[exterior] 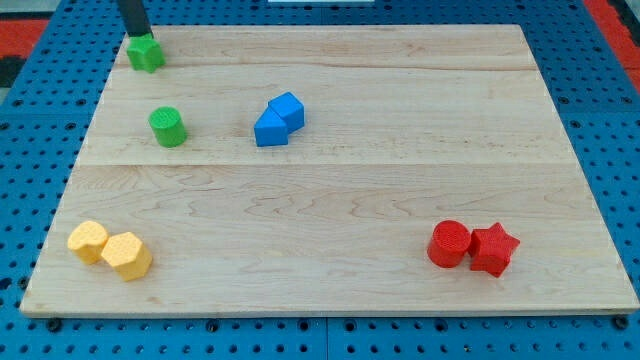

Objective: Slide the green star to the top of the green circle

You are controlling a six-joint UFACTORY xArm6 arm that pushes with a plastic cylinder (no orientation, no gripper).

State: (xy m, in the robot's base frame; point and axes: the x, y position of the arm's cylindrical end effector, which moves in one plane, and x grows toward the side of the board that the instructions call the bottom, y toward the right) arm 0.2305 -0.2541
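Observation:
The green star (pixel 146 54) lies near the board's top left corner. The green circle (pixel 168 126) stands below it, a little to the right, with a clear gap between them. My tip (pixel 137 35) comes down from the view's top edge and touches the star's upper left side.
Two blue blocks (pixel 278 119) sit together right of the green circle. Two yellow blocks (pixel 110 249) lie at the bottom left. A red cylinder (pixel 449 243) and a red star (pixel 493 248) sit at the bottom right. The wooden board (pixel 400 180) ends close to the star, on a blue pegboard.

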